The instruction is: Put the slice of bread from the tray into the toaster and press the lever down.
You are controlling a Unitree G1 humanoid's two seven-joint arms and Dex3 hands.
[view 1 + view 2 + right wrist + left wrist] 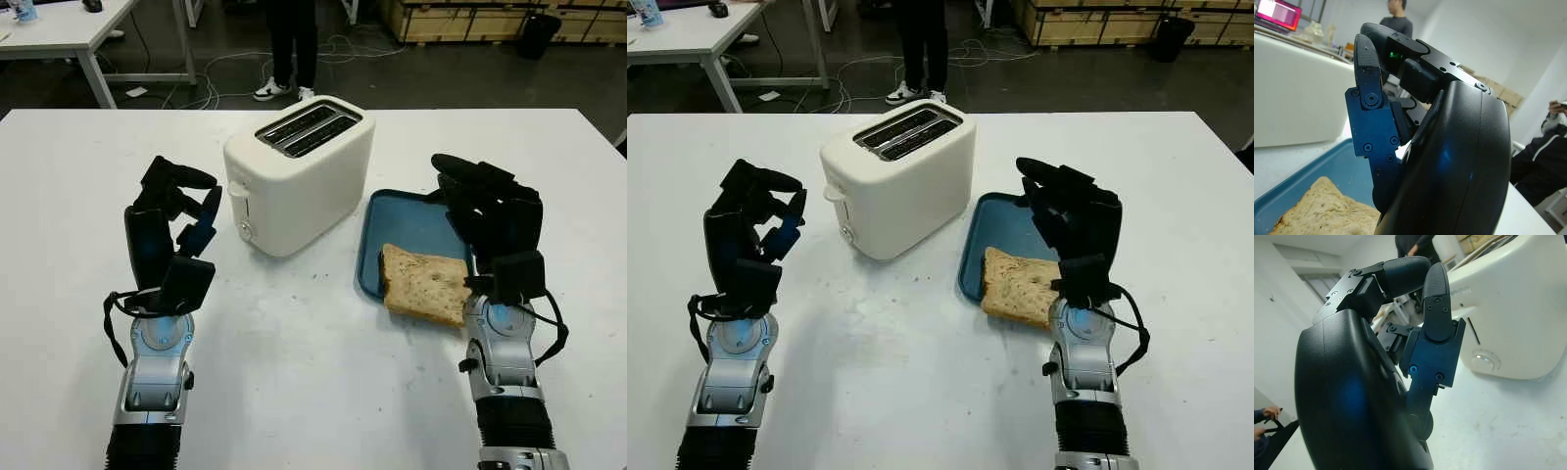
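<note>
A white toaster [299, 176] stands near the middle of the white surface [294, 372], its two slots up and bare, its lever [236, 189] on the end facing 7 o'clock, with a round knob [245, 231] below it. Just beside it at 4 o'clock lies a blue tray [407, 223]. The bread [424, 284] lies on the tray's near end, its near edge hanging over the tray rim onto the surface.

The left robot hand [174, 217] hangs above the surface at 8 o'clock from the toaster, near the lever end but apart from it, fingers [1436, 298] curled in and holding nothing. The right robot hand [487, 211] is over the tray's right side, at 2 o'clock from the bread, fingers likewise curled and holding nothing; the bread is not touched.

Beyond the surface at 12 o'clock a person's legs [291, 44] stand on the dark floor [441, 69], among loose cables [338, 49]. Another white table [69, 34] stands at 10 o'clock.
</note>
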